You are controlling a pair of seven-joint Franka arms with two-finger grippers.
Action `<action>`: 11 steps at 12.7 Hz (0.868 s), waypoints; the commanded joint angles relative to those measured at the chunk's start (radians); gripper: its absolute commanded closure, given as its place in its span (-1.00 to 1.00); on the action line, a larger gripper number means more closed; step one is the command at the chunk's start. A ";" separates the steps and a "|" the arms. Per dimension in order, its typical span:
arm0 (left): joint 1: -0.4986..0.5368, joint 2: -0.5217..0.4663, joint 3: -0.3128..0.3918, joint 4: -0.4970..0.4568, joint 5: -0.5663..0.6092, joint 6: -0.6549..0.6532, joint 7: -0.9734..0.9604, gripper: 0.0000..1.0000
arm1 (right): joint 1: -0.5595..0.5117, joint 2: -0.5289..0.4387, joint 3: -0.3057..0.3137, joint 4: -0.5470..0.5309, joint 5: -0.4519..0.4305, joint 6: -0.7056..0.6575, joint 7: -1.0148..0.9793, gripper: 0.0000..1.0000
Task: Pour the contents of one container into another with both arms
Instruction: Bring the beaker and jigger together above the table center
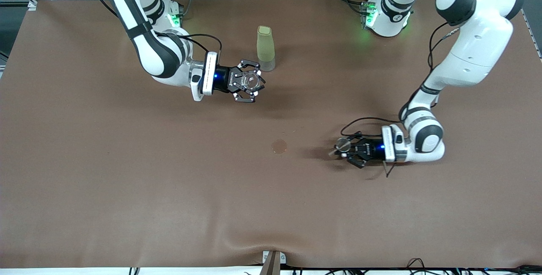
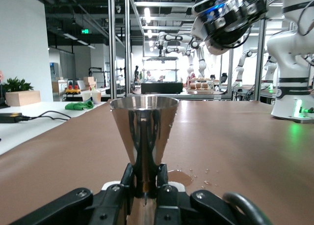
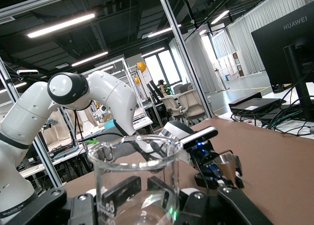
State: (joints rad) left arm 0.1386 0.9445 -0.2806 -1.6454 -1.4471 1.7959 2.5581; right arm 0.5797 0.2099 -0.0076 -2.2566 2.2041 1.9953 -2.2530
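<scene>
My right gripper [image 1: 250, 81] hangs above the table beside a tall pale green cup [image 1: 266, 48]. It is shut on a clear glass beaker [image 1: 248, 81], which stands upright and looks empty in the right wrist view [image 3: 135, 185]. My left gripper [image 1: 348, 148] sits low over the table toward the left arm's end. It is shut on the narrow waist of a shiny steel cone-shaped measuring cup [image 1: 342, 144], upright in the left wrist view [image 2: 143, 129]. The two containers are well apart.
A small wet spill [image 1: 279, 145] marks the brown table cover between the grippers, with droplets around the spill [image 2: 182, 177] in the left wrist view. The green cup stands closed near the arms' bases. The right arm's gripper [image 2: 228, 14] shows high up there.
</scene>
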 commanded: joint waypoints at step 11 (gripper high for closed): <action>-0.261 -0.021 0.009 -0.008 -0.248 0.197 -0.024 1.00 | 0.014 0.028 -0.002 0.031 0.036 0.002 -0.020 1.00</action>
State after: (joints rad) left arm -0.0892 0.9444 -0.2813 -1.6448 -1.6533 1.9660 2.5476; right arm 0.5798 0.2187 -0.0072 -2.2531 2.2051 1.9950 -2.2538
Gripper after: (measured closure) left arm 0.793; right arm 0.855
